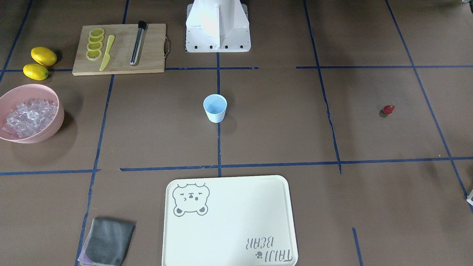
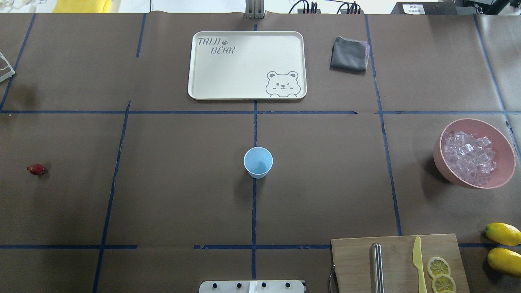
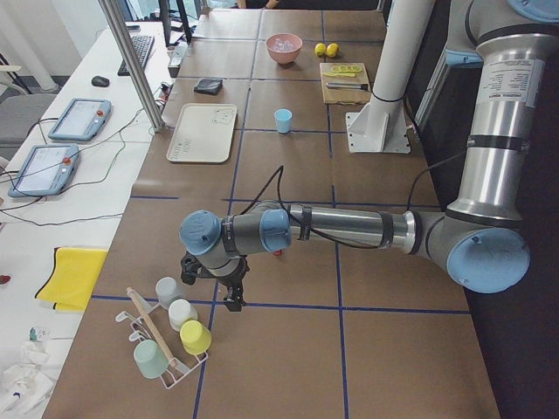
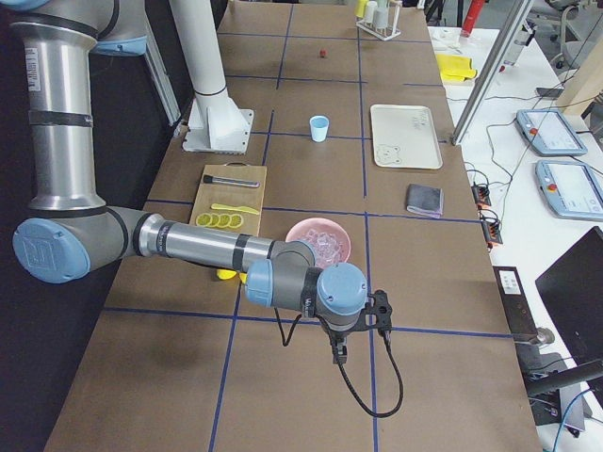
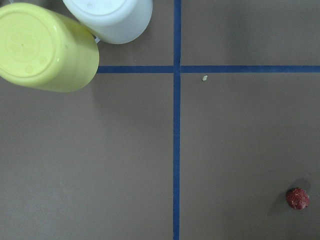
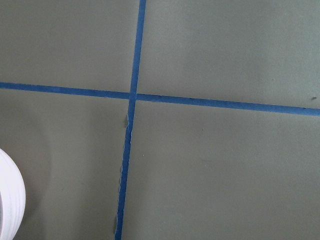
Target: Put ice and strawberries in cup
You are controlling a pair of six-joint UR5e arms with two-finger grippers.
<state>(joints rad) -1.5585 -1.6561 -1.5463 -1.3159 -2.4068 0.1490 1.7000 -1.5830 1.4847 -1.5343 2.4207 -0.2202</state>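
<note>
Yellow cup [image 5: 45,47], upturned, fills the top left corner of the left wrist view, with a white cup [image 5: 112,17] touching it. Both sit on a rack [image 3: 166,349] just beside the left gripper [image 3: 214,292].

Left gripper: hangs over the table [image 2: 183,183] at its own far end. Fingers show only in the side view, but they are wide apart.

Strawberry [image 5: 297,198]: lies alone on the table near the left gripper, on the side away from the rack, touching nothing.

Right gripper [image 4: 335,330]: hangs over bare table at the opposite end. Fingers likewise wide apart (side view only).

Ice [image 2: 468,156]: heaped in the pink bowl [image 2: 441,156], near the right gripper and between it and the cup.

Cup [image 2: 258,162]: upright at the table's centre, well apart from both grippers and roughly between them. Nothing can be made out inside it.

Further out: a tray [image 2: 191,65] beyond the cup, and a cutting board [image 2: 354,260] and two lemons [image 2: 504,234] on the right gripper's side.
</note>
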